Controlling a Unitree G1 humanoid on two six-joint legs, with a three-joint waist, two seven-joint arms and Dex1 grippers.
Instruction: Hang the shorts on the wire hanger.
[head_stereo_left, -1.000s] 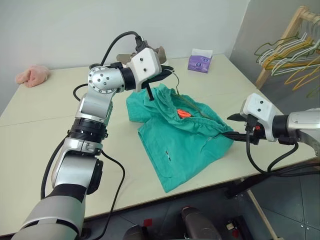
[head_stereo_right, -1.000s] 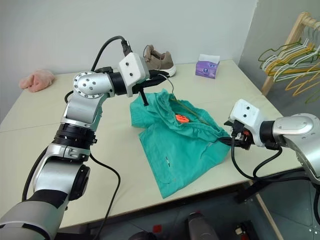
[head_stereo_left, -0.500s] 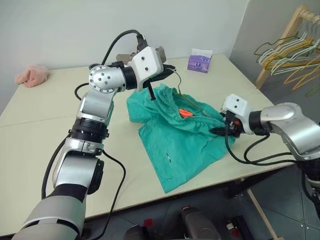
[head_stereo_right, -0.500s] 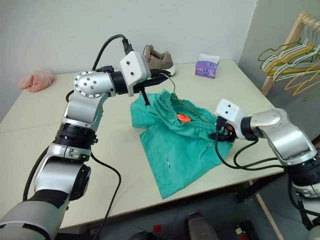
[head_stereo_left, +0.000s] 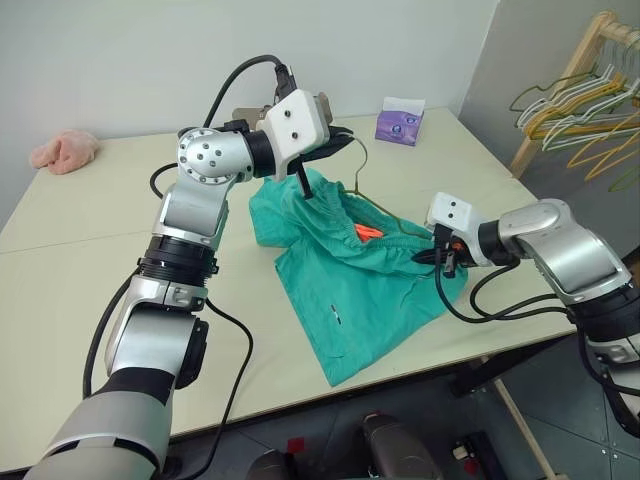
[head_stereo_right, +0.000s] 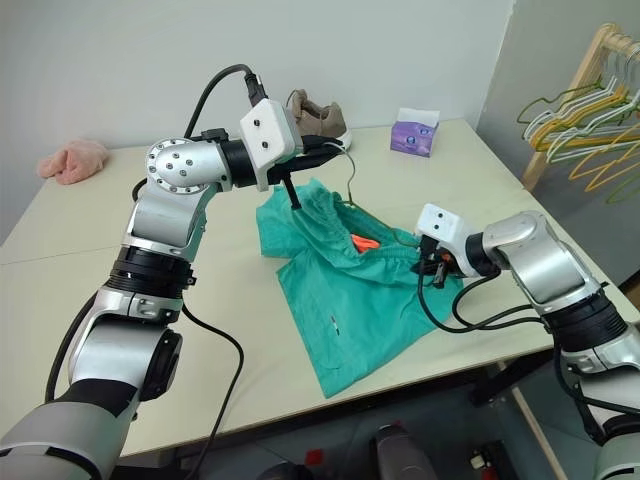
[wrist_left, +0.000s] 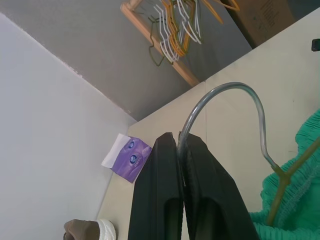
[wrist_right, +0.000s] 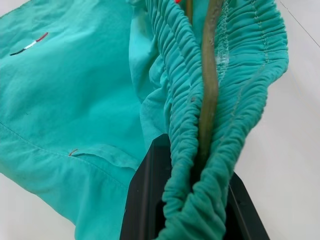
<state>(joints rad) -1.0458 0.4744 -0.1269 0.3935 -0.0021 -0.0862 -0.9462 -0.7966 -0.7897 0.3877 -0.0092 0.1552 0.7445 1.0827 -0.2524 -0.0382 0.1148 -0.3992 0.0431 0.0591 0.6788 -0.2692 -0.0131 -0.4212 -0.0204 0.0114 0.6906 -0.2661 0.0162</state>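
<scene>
- The teal-green soft fabric shorts lie spread on the pale table, gathered waistband towards the far side, orange drawstring end showing.
- The thin dark olive-green wire hanger stands with its hook up. The left gripper is clamped tight on the hook, and the wire's lower part is tucked into the waistband.
- The right gripper is pinched on the waistband's right end, with the hanger wire running through that fold.
- I'd say the trick here is holding the hook steady and pulling the elastic outward over the wire's corner, slowly, so the fabric doesn't slip off.
- Writing: the purple tissue box has a print I can't read. The little striped tag on the shorts shows no text.
</scene>
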